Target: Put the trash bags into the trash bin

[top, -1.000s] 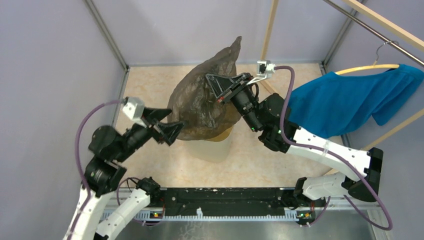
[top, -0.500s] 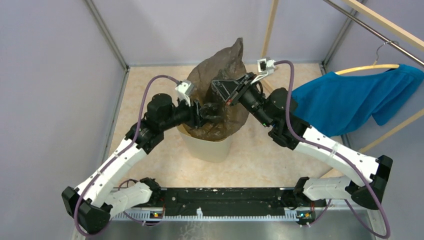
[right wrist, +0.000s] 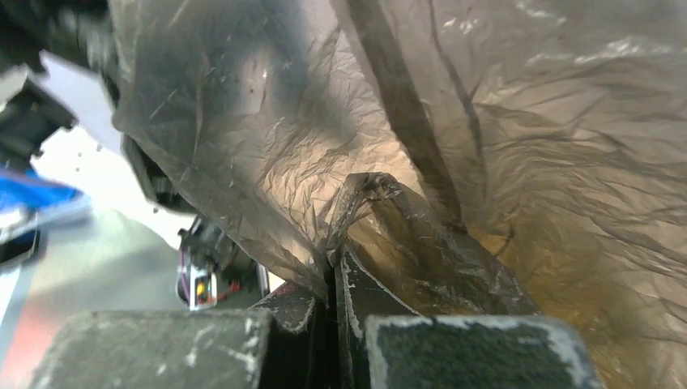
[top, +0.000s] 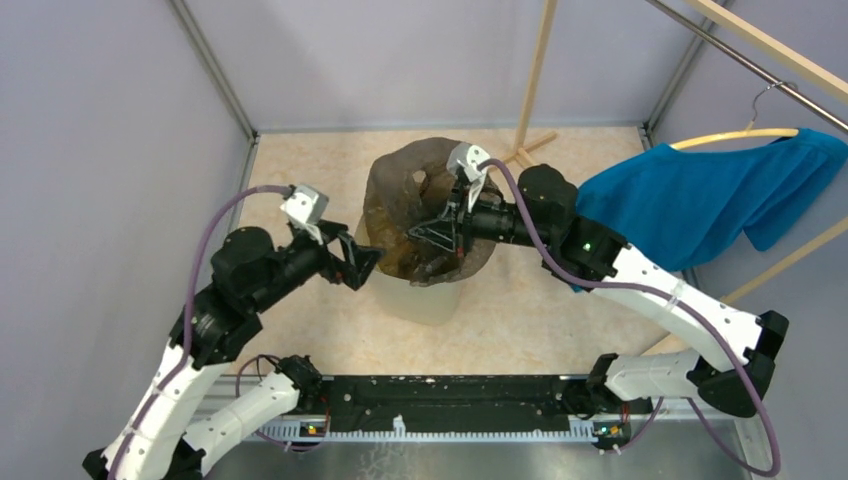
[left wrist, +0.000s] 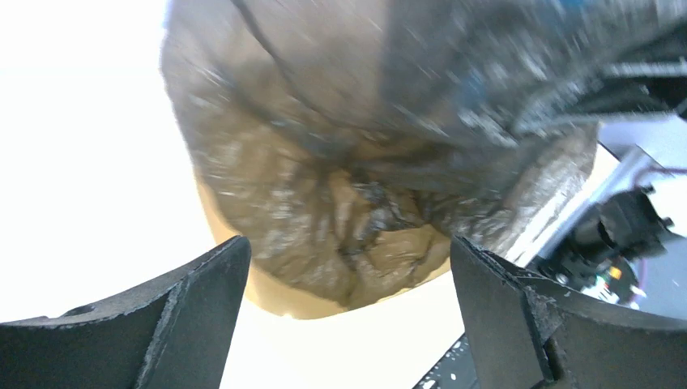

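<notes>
The dark grey-brown, semi-transparent trash bag [top: 400,195] is heaped over the mouth of the cream-beige trash bin [top: 420,300] in the middle of the floor. My right gripper [top: 432,232] is shut on a fold of the bag [right wrist: 364,194] and reaches low over the bin's opening. My left gripper [top: 362,262] is open and empty, just left of the bin's rim. In the left wrist view the bag [left wrist: 356,211] fills the bin [left wrist: 275,292] ahead of the open fingers [left wrist: 202,300].
A blue cloth garment [top: 700,200] hangs on a hanger from a wooden rack at the right. A wooden post [top: 535,70] stands behind the bin. Grey walls close the left and back sides. A black rail [top: 450,400] runs along the near edge.
My right gripper has pulled the bag's raised top down onto the bin. My left gripper has drawn back from the bag to the left of the bin and stands open.
</notes>
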Available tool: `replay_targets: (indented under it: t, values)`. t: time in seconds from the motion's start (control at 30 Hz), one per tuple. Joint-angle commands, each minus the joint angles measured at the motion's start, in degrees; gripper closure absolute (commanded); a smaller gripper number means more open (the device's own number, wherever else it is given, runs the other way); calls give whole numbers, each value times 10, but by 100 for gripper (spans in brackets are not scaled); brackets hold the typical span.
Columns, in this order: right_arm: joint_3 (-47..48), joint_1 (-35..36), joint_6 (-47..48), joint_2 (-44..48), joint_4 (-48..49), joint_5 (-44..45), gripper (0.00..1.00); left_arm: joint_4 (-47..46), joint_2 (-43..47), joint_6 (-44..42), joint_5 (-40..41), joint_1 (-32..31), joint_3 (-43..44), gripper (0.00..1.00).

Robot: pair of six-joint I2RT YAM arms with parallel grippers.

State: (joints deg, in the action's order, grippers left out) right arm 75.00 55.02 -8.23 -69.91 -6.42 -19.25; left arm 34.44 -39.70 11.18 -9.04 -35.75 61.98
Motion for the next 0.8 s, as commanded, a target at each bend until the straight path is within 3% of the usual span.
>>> replay_targets:
  t: [0.0,0.13,0.2,0.3,0.4,0.47,0.57,0.67,0.77]
  values:
    - [13,-23,80,46,-50,-123,100,74,-7,-2,184,-1,80,1]
    - [0,-26,96,48,-46,-212,100,99,-60,83,394,-1,154,2]
    - [-5,-26,92,48,-42,-231,100,101,-111,75,428,-1,213,2]
    - [-3,-26,88,44,-44,-243,100,95,-224,41,401,1,328,2]
    - [4,-26,87,33,-44,-266,100,72,-323,-8,323,8,429,2]
    - [9,-26,87,24,-42,-275,100,42,-372,-33,201,23,470,2]
    - [18,-26,67,11,-35,-292,100,-32,-411,-40,-9,39,477,1]
    - [20,-26,58,3,-27,-311,100,-83,-450,-33,-102,41,476,1]
    - [23,-26,49,-4,-22,-323,100,-109,-496,-25,-257,54,481,3]
